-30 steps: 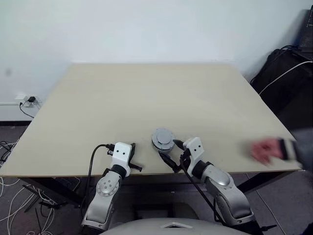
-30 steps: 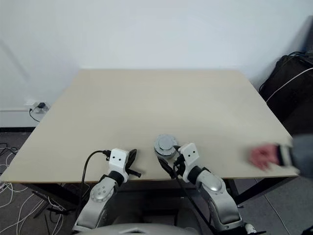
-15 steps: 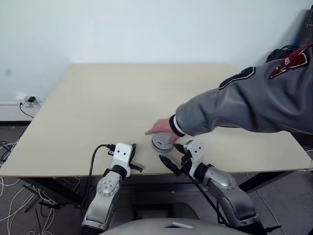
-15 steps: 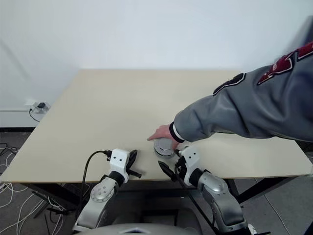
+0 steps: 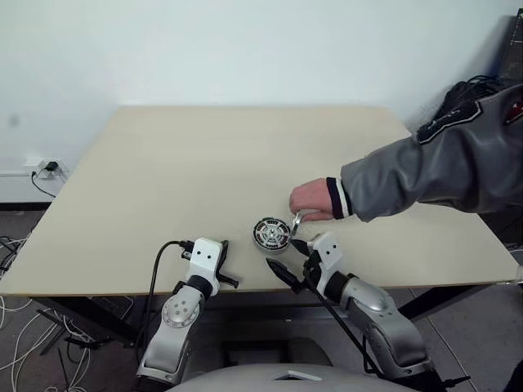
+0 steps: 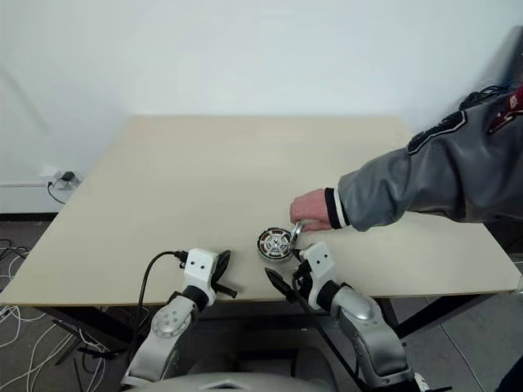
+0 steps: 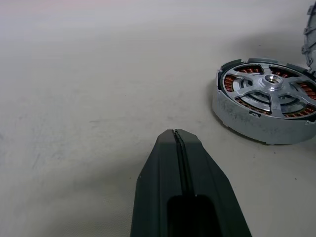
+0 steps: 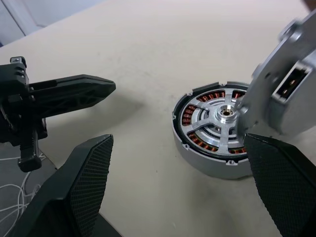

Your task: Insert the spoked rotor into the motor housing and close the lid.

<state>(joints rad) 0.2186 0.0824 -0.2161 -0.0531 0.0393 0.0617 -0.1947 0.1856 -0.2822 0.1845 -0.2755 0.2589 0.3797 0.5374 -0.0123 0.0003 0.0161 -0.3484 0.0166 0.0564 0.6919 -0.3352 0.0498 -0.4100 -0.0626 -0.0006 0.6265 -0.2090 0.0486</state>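
Judging by its metal rim and copper windings, we expect the motor housing to be heavy for its size, rigid and smooth-sided, so we would take it across the outer wall, never by the windings, which look easy to scratch. It is a low round drum with a dull grey wall and orange-copper coils inside; the spoked rotor appears to sit in it already, its silvery arms meeting at a bright central hub. It lies flat on the table near the front edge, between our two claws. A person's hand holds the lid tilted up on edge at the housing's far-right side, its ribbed rim showing; that piece looks stiff and light, best gripped by the rim. Our right claw stands spread wide just beside the housing, holding nothing. Our left claw is pressed fully together and empty, resting near the housing.
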